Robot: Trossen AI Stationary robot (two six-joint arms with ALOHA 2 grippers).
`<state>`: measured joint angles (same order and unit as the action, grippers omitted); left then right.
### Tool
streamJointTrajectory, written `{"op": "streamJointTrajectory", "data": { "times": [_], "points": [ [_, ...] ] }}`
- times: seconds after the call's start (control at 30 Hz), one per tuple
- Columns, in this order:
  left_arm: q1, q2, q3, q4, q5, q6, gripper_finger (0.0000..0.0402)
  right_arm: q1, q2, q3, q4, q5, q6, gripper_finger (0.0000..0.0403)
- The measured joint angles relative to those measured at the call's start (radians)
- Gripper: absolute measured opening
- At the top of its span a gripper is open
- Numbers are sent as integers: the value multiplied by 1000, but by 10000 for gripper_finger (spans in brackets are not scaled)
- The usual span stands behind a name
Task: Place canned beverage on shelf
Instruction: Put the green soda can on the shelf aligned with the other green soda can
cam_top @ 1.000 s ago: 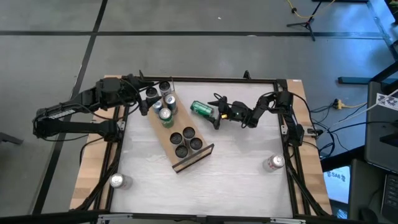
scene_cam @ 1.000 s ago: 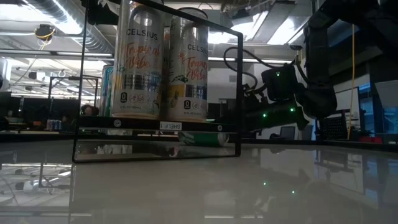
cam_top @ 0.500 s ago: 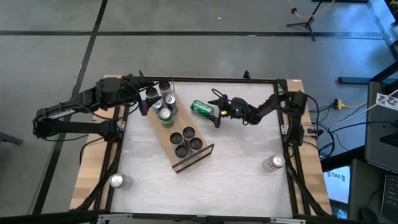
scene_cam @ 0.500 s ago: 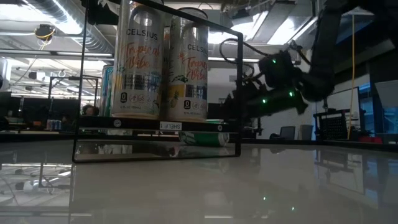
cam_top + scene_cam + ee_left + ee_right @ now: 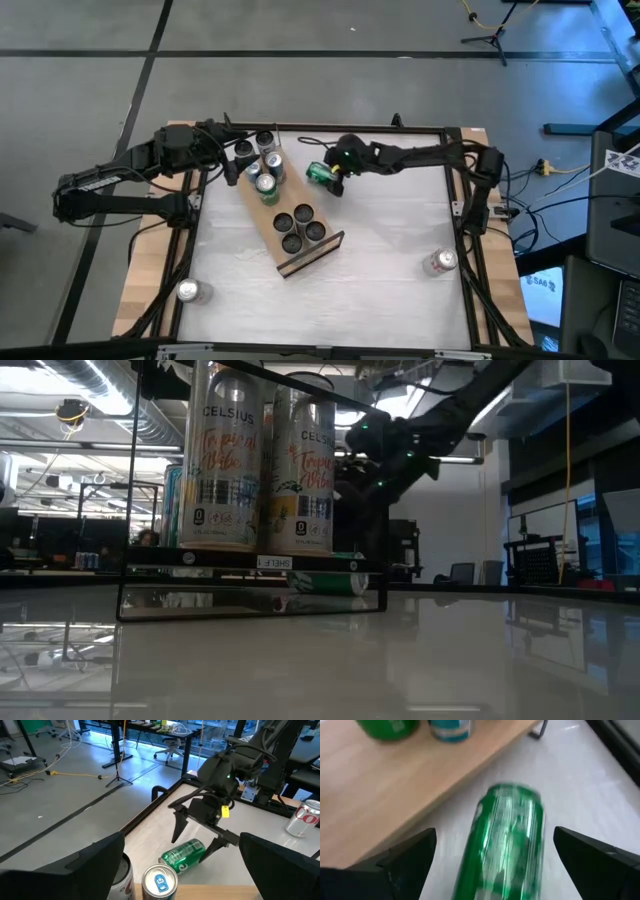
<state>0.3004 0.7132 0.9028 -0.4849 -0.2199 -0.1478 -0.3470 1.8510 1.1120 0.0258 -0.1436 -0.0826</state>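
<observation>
A green can (image 5: 321, 174) lies on its side on the white tabletop, just right of the shelf's far end. The shelf (image 5: 322, 250) is a long light-wood board lying slantwise, with several cans (image 5: 266, 183) standing on it. My right gripper (image 5: 335, 172) hangs open over the green can (image 5: 184, 854), one finger (image 5: 176, 826) on either side of it, and I see no touch. The can (image 5: 507, 845) lies lengthwise between the fingers in the right wrist view. My left gripper (image 5: 232, 160) waits open at the shelf's far left end.
Two silver cans stand on the table, one near the front left corner (image 5: 188, 291) and one at the right edge (image 5: 440, 262). In the low view two tall cans (image 5: 262, 460) on the shelf appear above the green can (image 5: 325, 582).
My right gripper has risen and reached toward the table's left, over the green can, tipping from a shallow slant to more steeply downward as its arm stretched out. It has stayed open. The green can has kept its place.
</observation>
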Motion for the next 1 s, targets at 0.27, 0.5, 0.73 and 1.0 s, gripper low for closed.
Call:
{"op": "streamJointTrajectory", "data": {
  "times": [0.27, 0.5, 0.73, 1.0],
  "points": [
    [0, 0, 0, 1, 0, 0, 383, 0, 89, 76, -35, -18, -3, 399],
    [0, 0, 0, 1, 0, 0, 383, -1, 142, 83, -30, -23, -1, 399],
    [0, 0, 0, 1, 0, 0, 383, 0, 156, 85, -23, -25, -1, 398],
    [0, 0, 0, 1, 0, 0, 383, -1, 157, 85, -36, -25, -1, 356]
  ]
}}
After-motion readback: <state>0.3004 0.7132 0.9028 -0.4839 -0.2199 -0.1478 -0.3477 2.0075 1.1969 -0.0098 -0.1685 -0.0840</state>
